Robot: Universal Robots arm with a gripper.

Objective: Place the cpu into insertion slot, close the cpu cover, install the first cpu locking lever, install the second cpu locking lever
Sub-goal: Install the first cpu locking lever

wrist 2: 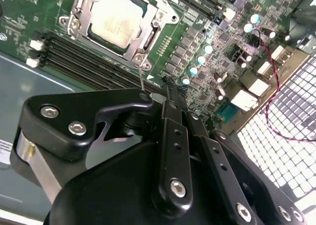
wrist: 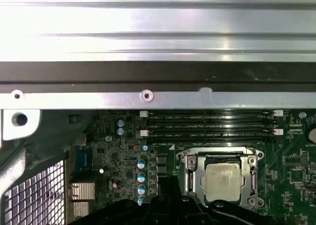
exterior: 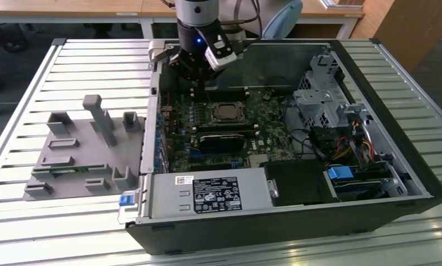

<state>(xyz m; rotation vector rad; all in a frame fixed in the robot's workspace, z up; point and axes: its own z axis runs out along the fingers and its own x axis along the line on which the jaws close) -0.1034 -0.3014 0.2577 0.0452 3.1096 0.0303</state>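
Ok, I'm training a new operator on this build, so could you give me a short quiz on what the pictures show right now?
1. True or false: the cpu cover lies flat, framing the cpu.
2. Fill in: the gray fixture tray lies to the exterior view's ___ of the computer case.
3. Where is the pincer? A over the slatted table; B inside the case, above the green circuit board near the cpu; C over the fixture tray.
Key: 1 true; 2 left; 3 B.
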